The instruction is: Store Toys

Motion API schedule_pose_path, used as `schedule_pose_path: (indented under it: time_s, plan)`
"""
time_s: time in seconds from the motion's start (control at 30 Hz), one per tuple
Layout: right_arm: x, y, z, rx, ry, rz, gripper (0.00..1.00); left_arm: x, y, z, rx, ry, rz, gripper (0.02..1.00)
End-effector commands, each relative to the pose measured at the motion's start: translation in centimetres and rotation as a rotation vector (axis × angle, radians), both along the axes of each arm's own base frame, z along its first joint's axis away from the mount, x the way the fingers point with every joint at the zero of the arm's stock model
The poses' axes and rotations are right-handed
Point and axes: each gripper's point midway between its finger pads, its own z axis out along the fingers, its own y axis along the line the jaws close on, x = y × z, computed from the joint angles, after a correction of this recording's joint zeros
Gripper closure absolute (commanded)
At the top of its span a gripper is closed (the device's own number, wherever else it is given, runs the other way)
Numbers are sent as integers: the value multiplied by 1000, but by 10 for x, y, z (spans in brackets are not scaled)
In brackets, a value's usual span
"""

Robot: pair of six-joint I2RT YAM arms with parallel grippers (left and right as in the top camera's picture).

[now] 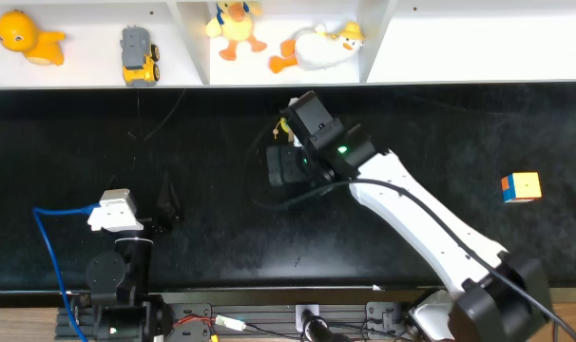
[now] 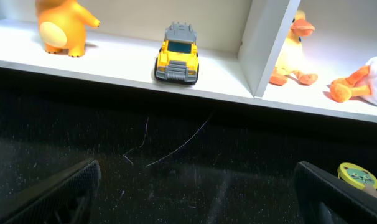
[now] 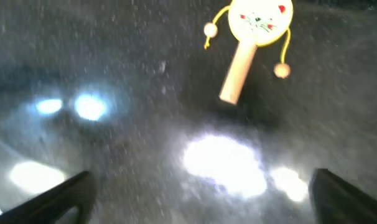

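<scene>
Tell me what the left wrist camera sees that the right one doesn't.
Left wrist view: a white shelf with an orange duck, a yellow truck and, one compartment over, a yellow plush duck and a white plush duck. Right wrist view: a wooden-handled rattle drum on the black tabletop. Shared: the black tabletop; the left gripper and right gripper are each open. A yellow disc by the left view's edge may be that drum; unclear.

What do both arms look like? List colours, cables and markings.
The right arm has white links, black joints and a lit green light. The left arm is black with a white wrist block and a looping blue cable. Both have dark fingers.
</scene>
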Motion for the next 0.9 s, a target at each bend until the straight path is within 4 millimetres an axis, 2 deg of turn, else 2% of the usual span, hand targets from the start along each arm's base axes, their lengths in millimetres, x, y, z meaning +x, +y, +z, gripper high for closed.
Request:
schedule_pose_path:
  time_s: [0.03,0.27,0.6,0.8,0.9]
  plan:
    - [12,9,-8,13,9,-56,169,0,-1,0,7,-7,-7,20]
    - [24,8,-30,-48,28,-96,167,0,-1,0,7,-7,-7,20]
    - [45,17,-43,-116,58,-107,91,0,-1,0,7,-7,-7,20]
    - [53,23,-59,-136,83,-108,95,0,-1,0,7,-7,-7,20]
    - [54,22,-71,-150,105,-118,154,0,-1,0,7,-7,-7,20]
